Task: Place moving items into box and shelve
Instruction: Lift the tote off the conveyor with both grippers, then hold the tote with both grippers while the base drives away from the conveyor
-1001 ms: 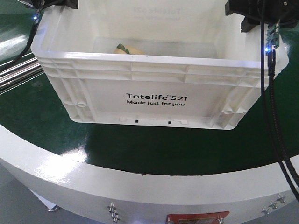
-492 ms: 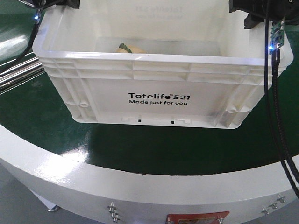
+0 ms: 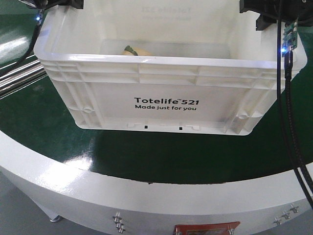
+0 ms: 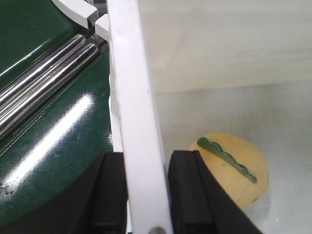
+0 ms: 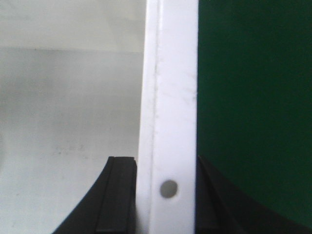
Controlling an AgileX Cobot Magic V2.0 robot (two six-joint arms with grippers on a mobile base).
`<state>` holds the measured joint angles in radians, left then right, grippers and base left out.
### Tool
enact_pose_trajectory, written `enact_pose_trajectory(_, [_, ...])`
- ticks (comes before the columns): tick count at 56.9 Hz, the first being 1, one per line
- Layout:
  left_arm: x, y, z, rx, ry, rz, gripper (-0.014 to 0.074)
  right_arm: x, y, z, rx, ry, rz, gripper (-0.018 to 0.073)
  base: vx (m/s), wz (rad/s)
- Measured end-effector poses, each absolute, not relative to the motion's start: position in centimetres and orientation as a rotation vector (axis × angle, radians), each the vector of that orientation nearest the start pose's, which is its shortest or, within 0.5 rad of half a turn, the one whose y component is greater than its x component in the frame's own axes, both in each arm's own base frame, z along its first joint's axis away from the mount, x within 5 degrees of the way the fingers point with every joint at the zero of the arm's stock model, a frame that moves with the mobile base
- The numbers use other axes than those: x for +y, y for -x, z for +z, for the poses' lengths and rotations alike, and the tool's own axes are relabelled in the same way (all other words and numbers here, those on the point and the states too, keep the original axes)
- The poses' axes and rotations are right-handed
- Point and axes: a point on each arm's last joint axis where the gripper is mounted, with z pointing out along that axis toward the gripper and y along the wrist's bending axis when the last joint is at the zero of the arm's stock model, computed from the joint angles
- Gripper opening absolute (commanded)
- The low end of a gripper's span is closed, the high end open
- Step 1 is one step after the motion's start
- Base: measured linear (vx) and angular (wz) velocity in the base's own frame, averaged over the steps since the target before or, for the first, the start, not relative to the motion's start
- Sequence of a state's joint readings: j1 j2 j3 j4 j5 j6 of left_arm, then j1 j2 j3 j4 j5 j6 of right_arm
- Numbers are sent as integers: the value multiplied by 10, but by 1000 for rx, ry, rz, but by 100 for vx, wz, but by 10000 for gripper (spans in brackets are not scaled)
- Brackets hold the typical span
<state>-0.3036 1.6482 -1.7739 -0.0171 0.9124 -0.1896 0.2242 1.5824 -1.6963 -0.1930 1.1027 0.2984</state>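
Left gripper [image 4: 146, 195] clamps the left rim of the box [image 3: 161, 81] at 9 o'clock. Inside, the beige item [image 4: 233, 170] with a green stem lies on the floor near 11 o'clock. Right gripper [image 5: 165, 195] clamps the right rim at 3 o'clock.

From the left wrist you see only the fingertips of the left gripper [image 4: 146, 161]. The bottom edge cuts off the rest, and its inner finger covers the lower left of the beige lump [image 4: 234, 168]. The right gripper [image 5: 165, 168] is cropped the same way, and beside it the floor of the crate [image 5: 168, 97] is a pale blur. In the front view the crate's near wall hides all but the lump's top, and both grippers run off the top edge.
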Motion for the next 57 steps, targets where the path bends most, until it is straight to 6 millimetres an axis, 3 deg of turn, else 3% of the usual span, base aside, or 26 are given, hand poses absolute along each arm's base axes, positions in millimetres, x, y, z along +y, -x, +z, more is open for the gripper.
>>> enact_pose_trajectory(57, [-112,-353,417,2282,-125,-283,-1,60,-334,407,2446,-57,-22,-5,-1,2])
